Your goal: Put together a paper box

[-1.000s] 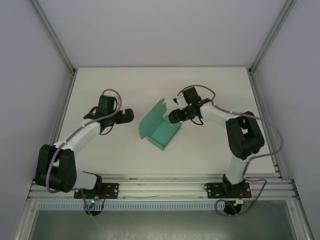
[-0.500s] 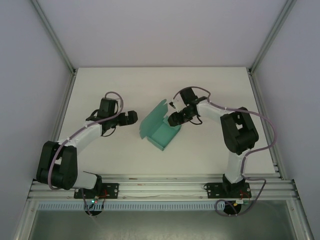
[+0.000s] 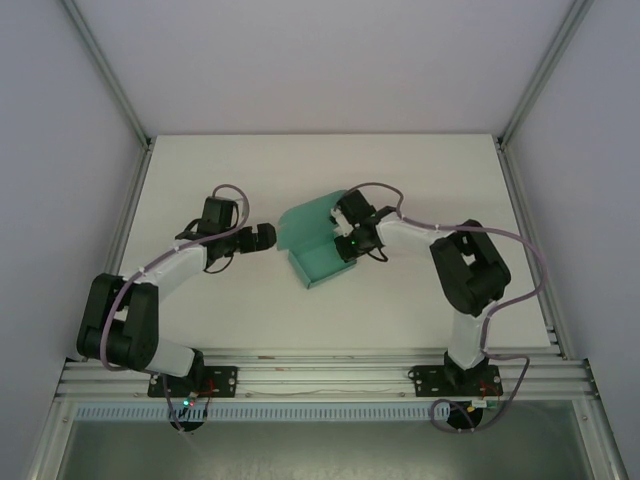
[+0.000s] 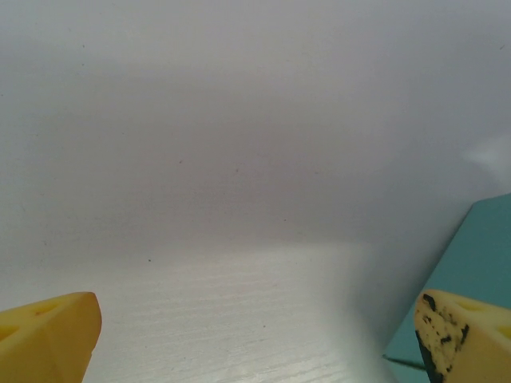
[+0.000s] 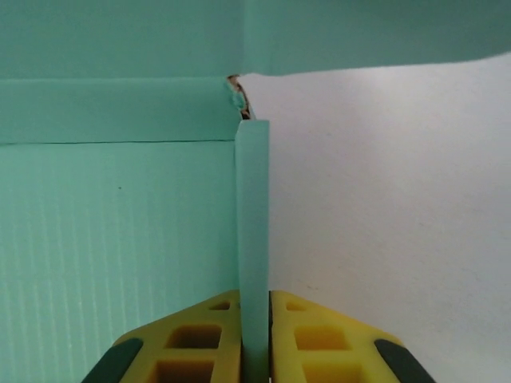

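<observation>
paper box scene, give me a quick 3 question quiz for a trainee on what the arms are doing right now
1. True or false: the right gripper is closed on a thin side wall of the paper box.
2. Pick one. The left gripper is: A) shut on the box, B) open and holding nothing, C) shut on a cable.
3. Fill in: in the top view, the box lies ___ the two grippers.

Key: 1 true; 2 B; 3 between.
</observation>
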You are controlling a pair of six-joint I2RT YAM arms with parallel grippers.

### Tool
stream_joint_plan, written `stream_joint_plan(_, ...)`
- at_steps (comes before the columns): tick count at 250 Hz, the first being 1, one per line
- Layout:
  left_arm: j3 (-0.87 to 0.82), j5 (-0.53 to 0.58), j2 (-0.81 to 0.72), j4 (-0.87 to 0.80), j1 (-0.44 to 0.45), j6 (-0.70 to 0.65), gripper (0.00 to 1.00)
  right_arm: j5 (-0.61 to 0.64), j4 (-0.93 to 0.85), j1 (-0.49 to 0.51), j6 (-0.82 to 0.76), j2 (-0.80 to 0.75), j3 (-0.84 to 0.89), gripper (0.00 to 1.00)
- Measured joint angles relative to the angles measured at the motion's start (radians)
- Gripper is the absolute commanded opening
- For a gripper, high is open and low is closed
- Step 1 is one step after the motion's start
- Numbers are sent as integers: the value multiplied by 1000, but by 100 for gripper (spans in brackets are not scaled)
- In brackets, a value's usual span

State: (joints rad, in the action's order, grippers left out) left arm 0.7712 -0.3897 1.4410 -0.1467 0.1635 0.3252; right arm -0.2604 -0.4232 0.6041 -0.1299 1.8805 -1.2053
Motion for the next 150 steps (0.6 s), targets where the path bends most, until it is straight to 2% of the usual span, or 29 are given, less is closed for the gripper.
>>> stream_joint_plan(19, 0, 0, 5, 0, 0, 0, 100, 70, -23, 23, 11, 6, -16, 16)
stream_joint_plan(68, 0, 1, 8, 0, 0, 0, 100, 219, -93, 76, 61, 65, -79, 12)
stream_joint_plan(79, 0, 1, 8, 0, 0, -1, 100, 240, -106, 80, 68, 75, -93, 8)
stream_joint_plan(88, 1, 1, 8, 0, 0, -1, 100, 253, -116, 80, 72, 81, -104, 0)
stream_joint_plan(150, 21, 5, 29, 2, 0, 0, 100, 362, -116, 80, 122, 92, -114, 0)
